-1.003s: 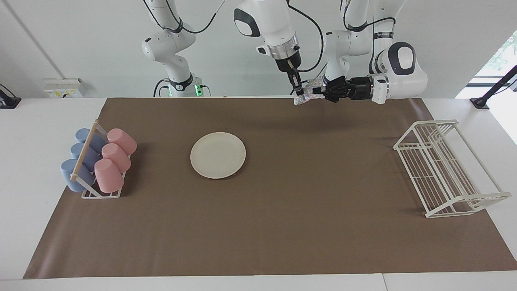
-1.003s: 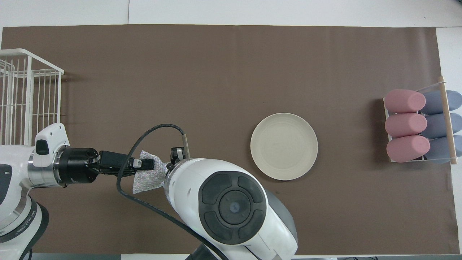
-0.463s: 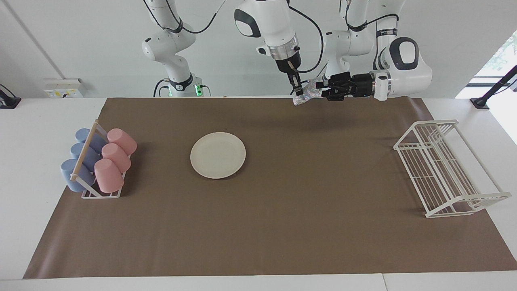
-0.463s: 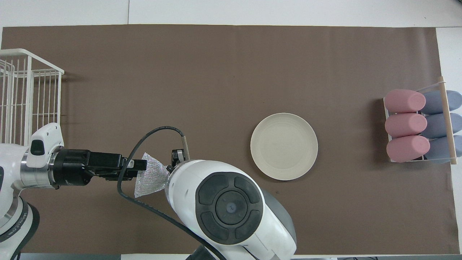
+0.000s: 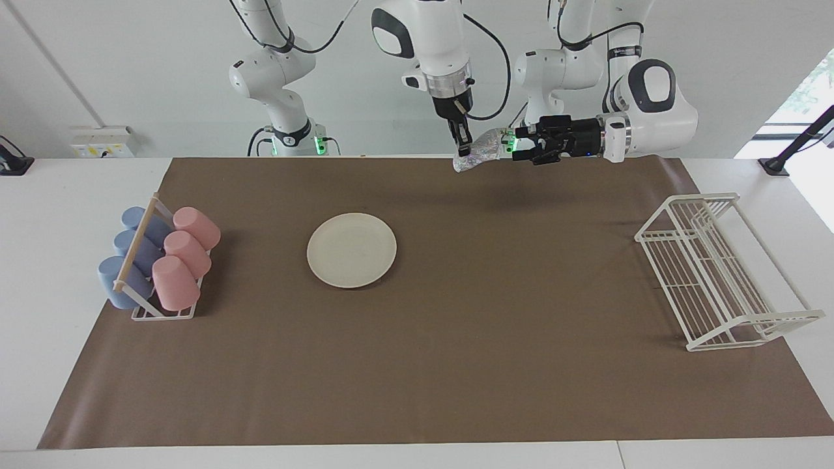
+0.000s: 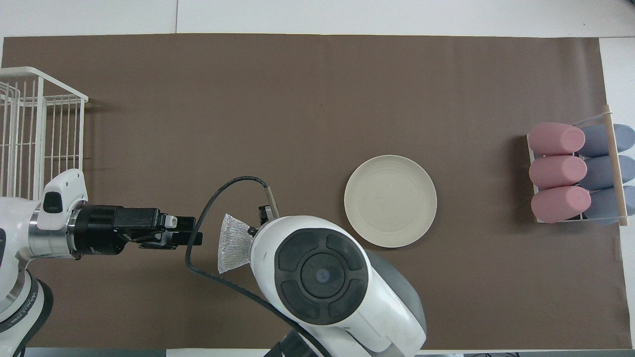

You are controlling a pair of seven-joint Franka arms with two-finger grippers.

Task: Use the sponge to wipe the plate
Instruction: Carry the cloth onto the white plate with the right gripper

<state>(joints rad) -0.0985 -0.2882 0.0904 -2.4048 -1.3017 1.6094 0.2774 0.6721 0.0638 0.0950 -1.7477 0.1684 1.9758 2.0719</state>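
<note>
The cream-white plate (image 5: 352, 250) lies flat on the brown mat; it also shows in the overhead view (image 6: 390, 201). The silvery sponge (image 5: 480, 148) hangs in the air over the mat's edge nearest the robots, well off the plate, toward the left arm's end. My right gripper (image 5: 463, 147) points down and is shut on the sponge's edge. In the overhead view the sponge (image 6: 233, 243) sticks out from under the right arm, which hides its gripper. My left gripper (image 5: 515, 146) lies level beside the sponge, open, a small gap from it; it also shows in the overhead view (image 6: 194, 238).
A small rack (image 5: 163, 314) with pink cups (image 5: 186, 251) and blue cups (image 5: 130, 251) stands at the right arm's end. A white wire rack (image 5: 687, 200) stands at the left arm's end, seen also in the overhead view (image 6: 44, 72).
The left gripper has let go of the sponge and drawn back. The right gripper now holds it alone and has carried it a little toward the plate.
</note>
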